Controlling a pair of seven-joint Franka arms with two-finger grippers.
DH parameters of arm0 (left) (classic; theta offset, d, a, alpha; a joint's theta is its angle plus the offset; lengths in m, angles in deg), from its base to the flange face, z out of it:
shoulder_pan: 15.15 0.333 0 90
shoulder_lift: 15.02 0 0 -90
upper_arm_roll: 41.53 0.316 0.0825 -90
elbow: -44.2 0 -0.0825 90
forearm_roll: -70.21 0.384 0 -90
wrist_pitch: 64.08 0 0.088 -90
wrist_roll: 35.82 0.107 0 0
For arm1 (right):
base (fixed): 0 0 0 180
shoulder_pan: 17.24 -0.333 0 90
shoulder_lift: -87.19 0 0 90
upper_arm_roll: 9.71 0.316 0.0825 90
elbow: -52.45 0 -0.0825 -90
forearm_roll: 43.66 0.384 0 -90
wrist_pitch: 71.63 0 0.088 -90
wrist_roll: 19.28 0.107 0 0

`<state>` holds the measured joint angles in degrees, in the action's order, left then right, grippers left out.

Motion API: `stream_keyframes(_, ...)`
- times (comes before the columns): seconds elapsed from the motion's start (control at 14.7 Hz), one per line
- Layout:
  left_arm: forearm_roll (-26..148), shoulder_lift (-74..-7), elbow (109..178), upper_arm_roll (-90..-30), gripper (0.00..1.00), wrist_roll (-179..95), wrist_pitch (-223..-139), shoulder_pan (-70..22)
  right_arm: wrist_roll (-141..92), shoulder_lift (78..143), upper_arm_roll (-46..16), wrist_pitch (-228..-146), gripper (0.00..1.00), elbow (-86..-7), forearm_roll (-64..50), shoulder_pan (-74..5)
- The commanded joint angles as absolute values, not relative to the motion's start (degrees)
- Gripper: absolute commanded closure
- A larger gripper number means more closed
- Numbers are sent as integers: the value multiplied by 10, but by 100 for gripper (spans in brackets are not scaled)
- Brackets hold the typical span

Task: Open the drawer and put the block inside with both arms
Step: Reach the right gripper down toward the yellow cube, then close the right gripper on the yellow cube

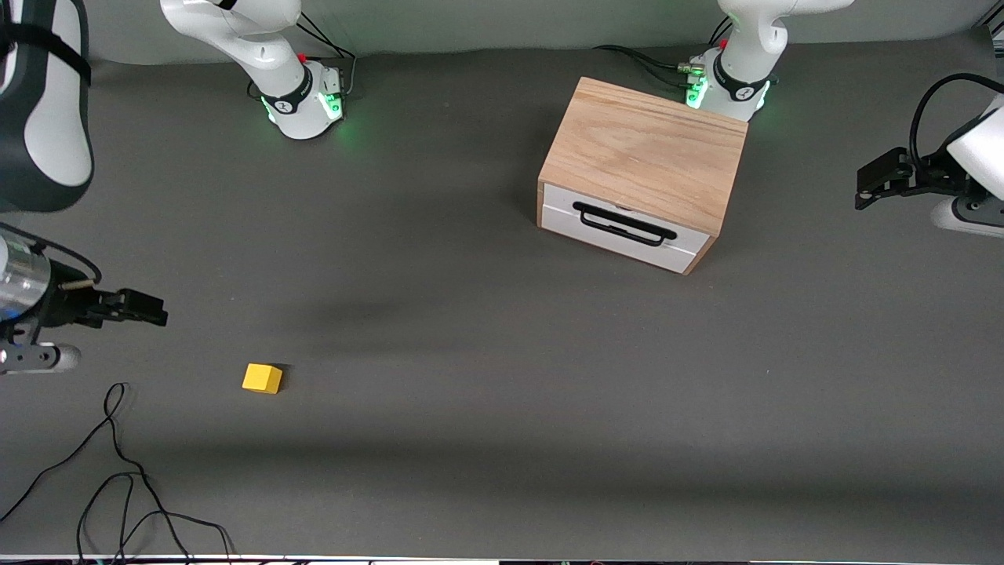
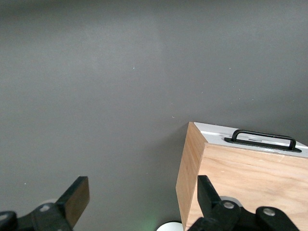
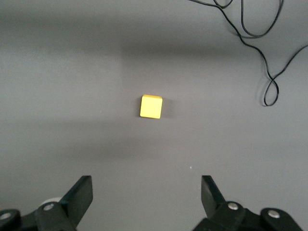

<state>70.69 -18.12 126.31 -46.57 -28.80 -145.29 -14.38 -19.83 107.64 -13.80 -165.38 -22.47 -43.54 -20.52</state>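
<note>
A: Nearest the front camera, loose black cable (image 1: pixel 118 486); then the yellow block (image 1: pixel 262 378), alone on the grey table (image 1: pixel 486 377).

B: Right gripper (image 3: pixel 144 199) hangs above it, fingers apart, empty.

A: Farther: oak cabinet (image 1: pixel 643 149), drawer (image 1: pixel 623 227) closed. Left gripper (image 2: pixel 142 204) over its end, spread wide, empty.

1. The bench (image 1: pixel 502 377) is covered in matt dark grey, cloth-like material.
2. The cabinet (image 1: pixel 647 149) is light, grained wood with a smooth finish.
3. The drawer (image 1: pixel 620 227) front is smooth white; its handle (image 1: pixel 623 224) is a solid black bar.
4. The block (image 1: pixel 262 378) is smooth, matt yellow.
</note>
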Motion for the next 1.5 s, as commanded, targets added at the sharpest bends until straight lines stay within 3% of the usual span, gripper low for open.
stream_keyframes(0.0,714,-174,1269,-466,0,-284,-1447,-143,-196,1102,-140,-1676,0,-203,-415,-207)
stream_keyframes(0.27,714,-174,1269,-465,0,-284,-1448,-142,-195,1120,-140,-1755,0,-271,-402,-208)
stream_keyframes(0.75,714,-174,1269,-465,0,-283,-1448,-142,-196,1134,-141,-1999,0,-465,-372,-208)
stream_keyframes(1.16,714,-174,1269,-464,0,-283,-1447,-142,-195,1181,-141,-2120,0,-518,-369,-206)
stream_keyframes(1.43,714,-174,1269,-464,0,-283,-1448,-142,-195,1214,-141,-2158,0,-519,-358,-206)
